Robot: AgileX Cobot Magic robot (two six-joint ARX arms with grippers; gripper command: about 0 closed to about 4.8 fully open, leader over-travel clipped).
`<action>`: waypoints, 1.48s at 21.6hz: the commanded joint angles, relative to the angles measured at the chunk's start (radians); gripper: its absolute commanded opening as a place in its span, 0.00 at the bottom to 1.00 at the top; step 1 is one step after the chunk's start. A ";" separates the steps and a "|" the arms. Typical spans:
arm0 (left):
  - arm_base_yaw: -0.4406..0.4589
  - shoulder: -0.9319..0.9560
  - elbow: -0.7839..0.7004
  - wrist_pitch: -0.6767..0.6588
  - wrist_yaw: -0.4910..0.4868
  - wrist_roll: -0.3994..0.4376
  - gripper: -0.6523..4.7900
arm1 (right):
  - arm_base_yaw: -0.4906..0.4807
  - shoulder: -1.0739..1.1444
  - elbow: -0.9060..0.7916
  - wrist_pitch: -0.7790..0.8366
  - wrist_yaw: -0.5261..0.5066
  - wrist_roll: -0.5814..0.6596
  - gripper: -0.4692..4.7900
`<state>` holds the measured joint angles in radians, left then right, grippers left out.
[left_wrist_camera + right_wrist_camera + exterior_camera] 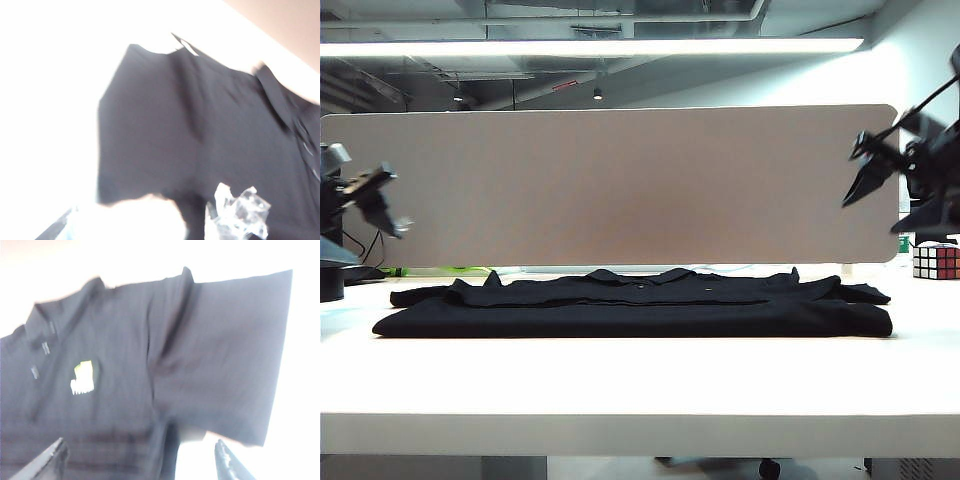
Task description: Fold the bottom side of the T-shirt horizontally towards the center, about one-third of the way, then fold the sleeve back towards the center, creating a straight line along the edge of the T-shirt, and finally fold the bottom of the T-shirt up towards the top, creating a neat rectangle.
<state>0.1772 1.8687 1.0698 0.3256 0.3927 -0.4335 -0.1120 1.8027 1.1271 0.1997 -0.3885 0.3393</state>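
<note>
T-shirt [640,305] flat; left tool [388,212], right tool [140,457] open

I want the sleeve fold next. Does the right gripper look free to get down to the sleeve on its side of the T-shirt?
Probably yes. The right gripper hangs open above the T-shirt, holding nothing, and the sleeve lies flat and uncovered on the table below it.

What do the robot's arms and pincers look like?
Both arms are dark. The left pincer has black pointed fingers with something clear and crinkly on one tip. The right pincer has black, wedge-shaped fingers and a thin black cable above it.
</note>
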 commanded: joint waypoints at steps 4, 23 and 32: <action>-0.015 0.002 0.053 -0.053 0.006 -0.030 0.69 | -0.040 0.087 0.119 -0.048 -0.071 0.001 0.82; -0.031 0.395 0.510 -0.267 -0.056 0.060 0.69 | -0.032 0.403 0.422 -0.122 -0.005 0.053 0.77; -0.032 0.428 0.518 -0.301 -0.029 0.064 0.69 | -0.054 0.414 0.427 -0.181 0.031 0.046 0.75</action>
<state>0.1459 2.2822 1.5944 0.0910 0.3603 -0.3725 -0.1627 2.2204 1.5509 0.0162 -0.3592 0.3889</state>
